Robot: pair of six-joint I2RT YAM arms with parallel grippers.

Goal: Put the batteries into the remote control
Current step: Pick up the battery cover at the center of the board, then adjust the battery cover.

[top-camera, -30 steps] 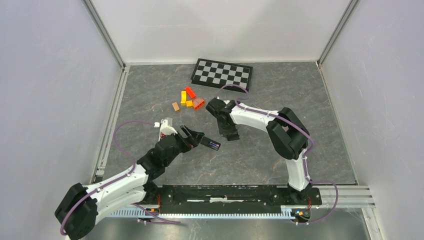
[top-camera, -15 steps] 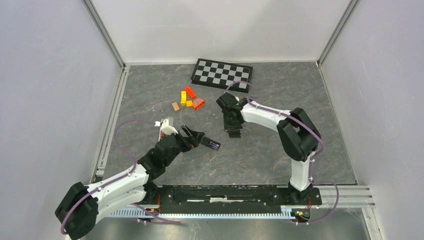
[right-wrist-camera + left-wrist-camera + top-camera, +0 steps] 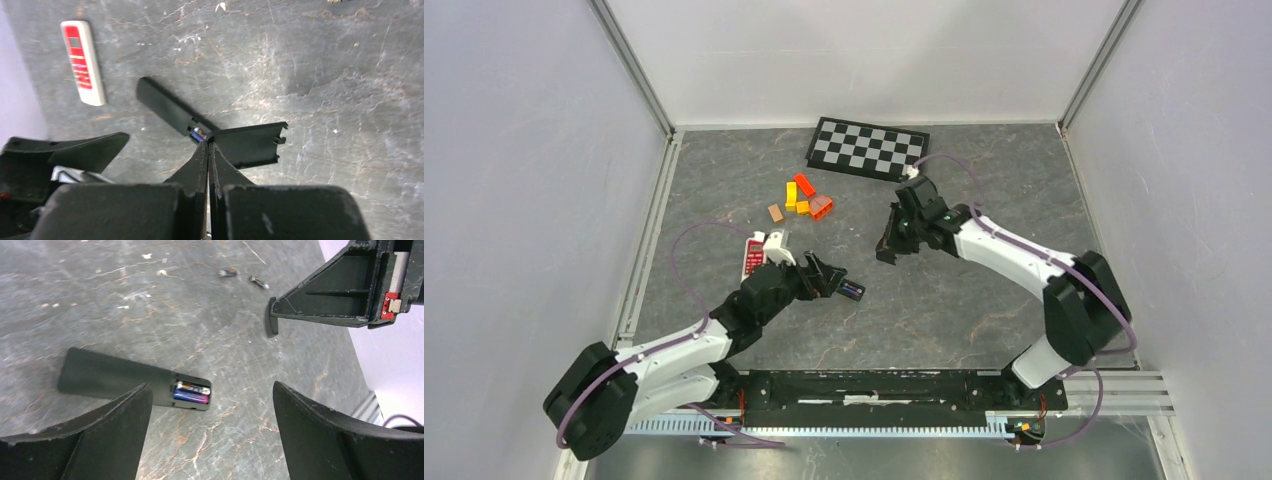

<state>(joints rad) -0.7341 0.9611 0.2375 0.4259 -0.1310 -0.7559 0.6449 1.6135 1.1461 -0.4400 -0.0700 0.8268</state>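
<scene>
The black remote control (image 3: 115,377) lies face down on the grey table, and its battery bay is open. Two batteries (image 3: 192,392) sit in the bay, one silvery and one blue-purple. My left gripper (image 3: 211,388) hovers just above that end, open wide and holding nothing. From above, the remote (image 3: 849,290) lies just right of the left gripper (image 3: 827,276). My right gripper (image 3: 208,144) is shut on a corner of the thin black battery cover (image 3: 250,145), held off the table right of the remote. Two loose batteries (image 3: 227,273) lie farther off.
A white and red remote (image 3: 752,255) lies left of the left arm. Orange and red blocks (image 3: 804,198) are clustered behind it, and a checkered board (image 3: 869,148) lies at the back. Grey walls enclose the table on three sides.
The right arm has swung its elbow out to the right and its wrist back, while the gripper stayed shut on the cover. The left gripper edged right, uncovering the white remote.
</scene>
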